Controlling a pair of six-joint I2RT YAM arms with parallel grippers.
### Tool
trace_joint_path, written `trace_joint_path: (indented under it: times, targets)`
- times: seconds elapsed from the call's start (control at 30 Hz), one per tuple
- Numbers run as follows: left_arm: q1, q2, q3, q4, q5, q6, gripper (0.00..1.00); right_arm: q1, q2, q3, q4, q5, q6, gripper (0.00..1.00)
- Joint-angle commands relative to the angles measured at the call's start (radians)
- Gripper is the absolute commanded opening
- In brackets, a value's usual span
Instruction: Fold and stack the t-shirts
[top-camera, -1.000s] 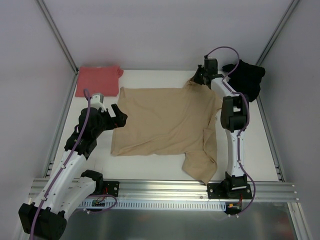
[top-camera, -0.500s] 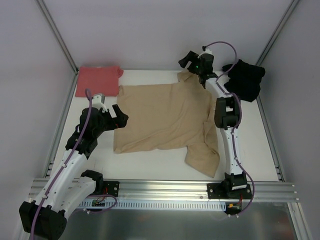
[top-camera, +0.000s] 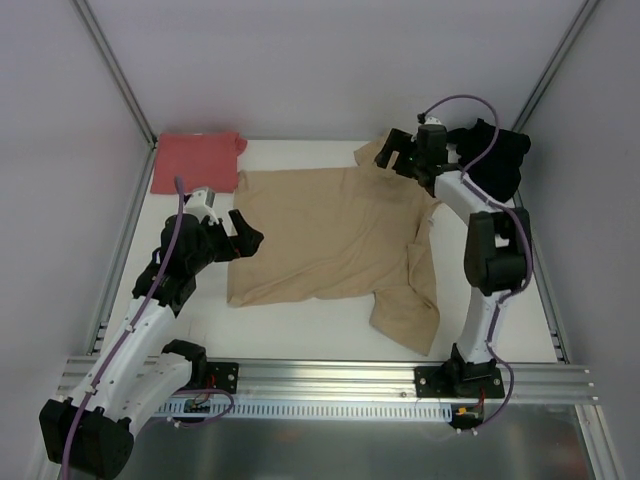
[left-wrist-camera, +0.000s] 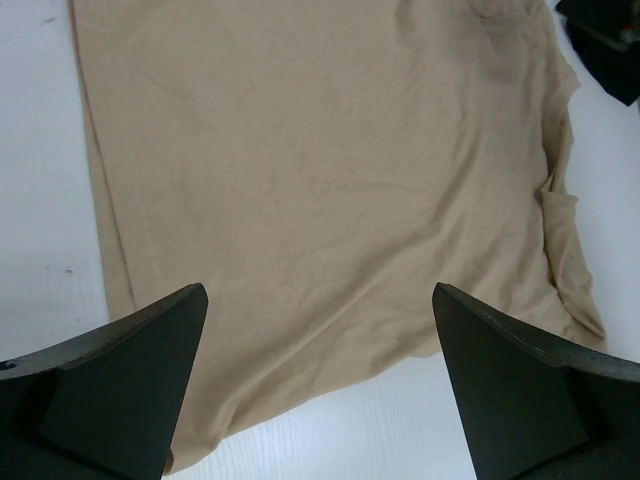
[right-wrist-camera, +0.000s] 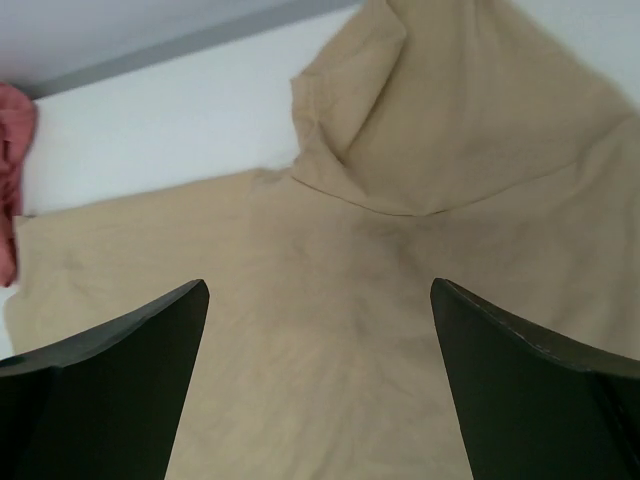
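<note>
Left gripper (top-camera: 246, 228), jaws apart and empty, is held over the left edge of the tan-beige soft cloth t-shirt (top-camera: 330, 235), probably staged for a fold grab. The shirt is spread mid-table on the white tabletop (top-camera: 300, 335): matte, lightly creased, near sleeve rumpled. Right gripper (top-camera: 400, 153), also apart with nothing clamped, is poised by the doubled-over far sleeve. Salmon-red shirt (top-camera: 195, 162) is parked folded at far left, black shirt (top-camera: 500, 160) bunched at far right.

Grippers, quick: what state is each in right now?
Left gripper: open, empty, by the tan t-shirt's left edge.
Right gripper: open, empty, above the tan t-shirt's far sleeve.
</note>
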Motion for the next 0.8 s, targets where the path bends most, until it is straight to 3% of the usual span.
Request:
trace_joint_path:
  times: [0.0, 0.17, 0.33, 0.47, 0.77]
  targets:
    - [-0.003, -0.011, 0.016, 0.031, 0.094, -0.068, 0.99, 0.006, -0.253, -0.061, -0.070, 0.092, -0.077, 1.00]
    - [-0.005, -0.055, 0.037, -0.020, 0.120, -0.105, 0.99, 0.001, -0.378, -0.146, -0.268, 0.181, -0.080, 0.99]
    - [-0.006, -0.122, 0.055, -0.087, 0.107, -0.112, 0.99, -0.025, -0.343, -0.161, -0.414, 0.051, -0.020, 0.99]
    - [-0.006, -0.127, 0.060, -0.123, 0.108, -0.117, 0.99, -0.019, -0.304, -0.190, -0.454, -0.027, 0.002, 1.00]
    - [-0.006, -0.116, 0.037, -0.097, 0.131, -0.137, 0.99, 0.007, -0.452, -0.386, -0.543, 0.037, -0.015, 1.00]
